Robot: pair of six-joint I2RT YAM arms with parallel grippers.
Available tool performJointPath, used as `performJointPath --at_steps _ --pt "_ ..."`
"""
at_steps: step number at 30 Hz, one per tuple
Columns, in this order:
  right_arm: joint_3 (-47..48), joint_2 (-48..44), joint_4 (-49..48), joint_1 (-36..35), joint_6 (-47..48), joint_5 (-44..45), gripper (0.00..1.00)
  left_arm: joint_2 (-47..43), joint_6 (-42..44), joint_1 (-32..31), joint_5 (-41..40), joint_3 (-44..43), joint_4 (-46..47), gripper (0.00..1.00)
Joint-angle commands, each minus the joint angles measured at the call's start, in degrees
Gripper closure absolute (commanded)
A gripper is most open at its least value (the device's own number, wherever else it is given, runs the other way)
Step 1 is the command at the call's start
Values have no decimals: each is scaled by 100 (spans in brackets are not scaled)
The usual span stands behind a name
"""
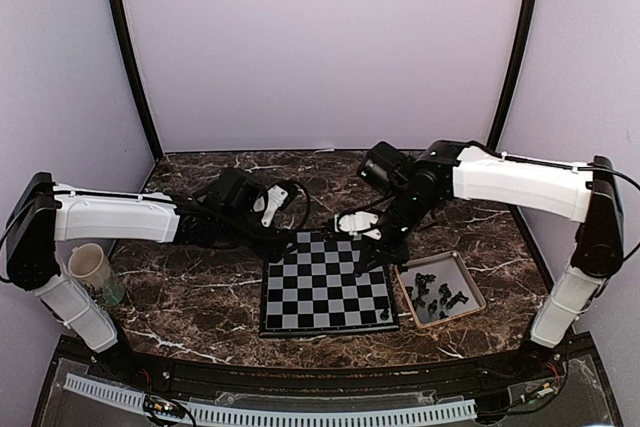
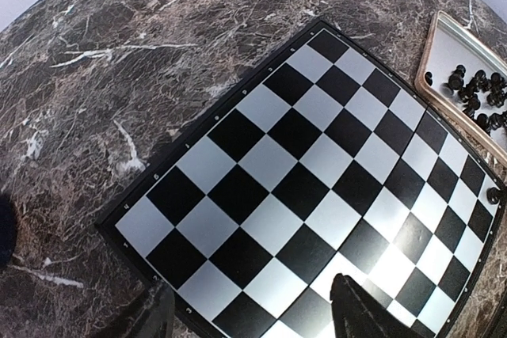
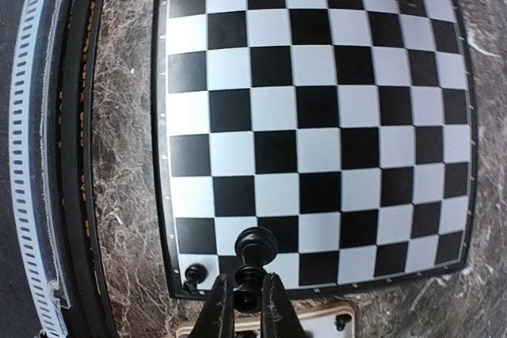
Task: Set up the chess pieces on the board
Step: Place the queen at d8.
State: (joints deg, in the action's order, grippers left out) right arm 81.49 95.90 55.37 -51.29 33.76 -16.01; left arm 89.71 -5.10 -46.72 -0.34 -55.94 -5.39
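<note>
Now the right claw (image 3: 244,298) pinches one dark piece (image 3: 254,252) above the board (image 3: 317,116) edge, beside a lone corner piece (image 3: 191,276). The left claw (image 2: 253,318) hangs spread over the board. Other pieces (image 1: 437,294) lie in the tray (image 1: 472,278).

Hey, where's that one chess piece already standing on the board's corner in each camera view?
Top external: lone piece on the board's near right corner, beside the tray.
Left wrist: lone piece at the right edge, on the board's corner.
Right wrist: lone piece bottom left, beside the right tool's held piece.
Shared landmark: the board.
</note>
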Motion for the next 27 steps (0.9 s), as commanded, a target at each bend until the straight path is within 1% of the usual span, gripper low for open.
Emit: performJointPath --at_steps 1,5,8,18,27 --pt "214 418 139 -562 78 188 97 -538 -169 93 -274 355 100 30" --pt "230 706 94 -944 98 406 97 -808 -379 233 -380 682 253 30" --pt "295 896 104 -1105 96 496 97 -924 -437 317 -393 903 395 30" --pt "679 1387 227 -1294 87 463 95 -1028 -414 392 -428 1034 485 30" --pt "687 1622 207 -1541 120 716 94 -1080 -420 408 -509 1117 494 30"
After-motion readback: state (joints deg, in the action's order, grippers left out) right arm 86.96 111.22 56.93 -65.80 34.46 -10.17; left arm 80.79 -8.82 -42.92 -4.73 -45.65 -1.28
